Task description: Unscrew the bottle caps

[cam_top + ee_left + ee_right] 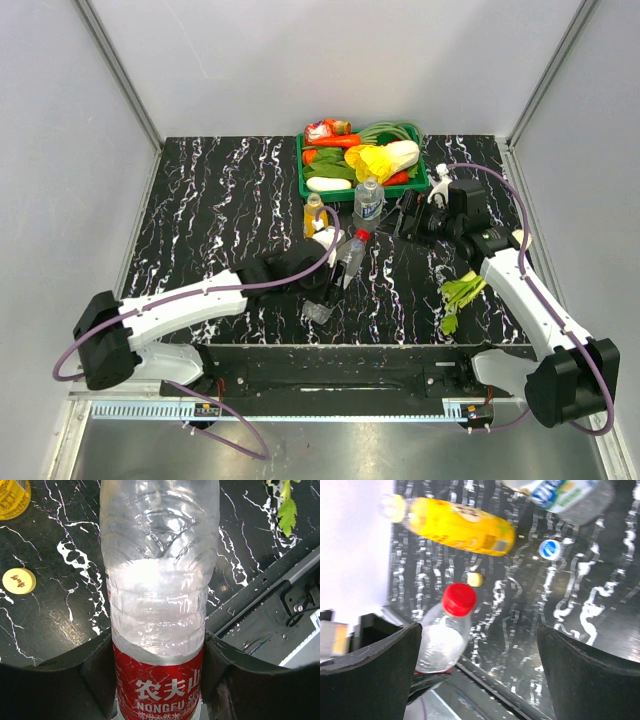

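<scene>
— Left jaws?
— I have the left gripper (158,655) clamped on the red bottle (159,605), mid-table; red cap (459,599) on; yellow cap (19,580) and blue cap (550,549) lie loose.
— Right?
— My right gripper (477,630) gapes, just in front of the tray (301,170).

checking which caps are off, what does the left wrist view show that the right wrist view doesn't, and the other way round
Only the left wrist view: the lettering on the red-label bottle, the left tool closed against both its sides, and a leafy green sprig.
Only the right wrist view: the red cap still on that bottle, the blue cap lying loose, and the water bottle.
Both: the red-label bottle, the yellow cap lying loose, and the orange juice bottle.
</scene>
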`<control>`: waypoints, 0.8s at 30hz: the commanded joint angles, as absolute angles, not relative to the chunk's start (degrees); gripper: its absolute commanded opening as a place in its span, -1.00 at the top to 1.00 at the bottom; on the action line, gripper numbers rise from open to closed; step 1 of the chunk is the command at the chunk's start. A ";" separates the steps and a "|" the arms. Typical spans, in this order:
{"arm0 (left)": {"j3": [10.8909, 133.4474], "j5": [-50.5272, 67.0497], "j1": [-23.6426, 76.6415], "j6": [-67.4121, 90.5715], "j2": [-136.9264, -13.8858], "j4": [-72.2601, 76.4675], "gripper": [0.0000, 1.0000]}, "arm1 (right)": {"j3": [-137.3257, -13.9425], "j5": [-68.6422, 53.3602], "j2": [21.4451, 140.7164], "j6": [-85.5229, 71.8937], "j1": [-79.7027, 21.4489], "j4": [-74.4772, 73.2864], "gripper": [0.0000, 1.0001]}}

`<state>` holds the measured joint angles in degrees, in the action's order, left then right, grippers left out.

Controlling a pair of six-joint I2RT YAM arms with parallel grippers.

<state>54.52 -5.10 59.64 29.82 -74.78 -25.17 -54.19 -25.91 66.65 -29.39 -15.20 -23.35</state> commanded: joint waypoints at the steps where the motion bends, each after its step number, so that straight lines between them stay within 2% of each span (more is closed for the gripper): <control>1: 52.74 -3.52 60.21 26.11 -69.36 -23.56 0.14 | -54.58 -35.06 64.07 -37.78 -15.12 -14.77 -0.99; 12: 53.52 -2.99 62.40 26.89 -68.29 -22.41 0.22 | -50.10 -42.18 67.41 -46.66 -15.38 -5.29 -1.00; 19: 55.37 -3.16 63.98 26.90 -70.48 -20.74 0.24 | -50.01 -43.33 68.73 -46.06 -15.82 -5.71 -0.98; 24: 56.77 -4.30 64.77 27.24 -71.37 -20.74 0.24 | -48.52 -45.00 69.08 -47.98 -16.00 -2.99 -0.68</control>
<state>53.23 -4.23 64.10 27.42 -71.11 -24.23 -49.47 -42.00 68.93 -46.06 -15.40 -7.51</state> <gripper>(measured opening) 0.579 0.890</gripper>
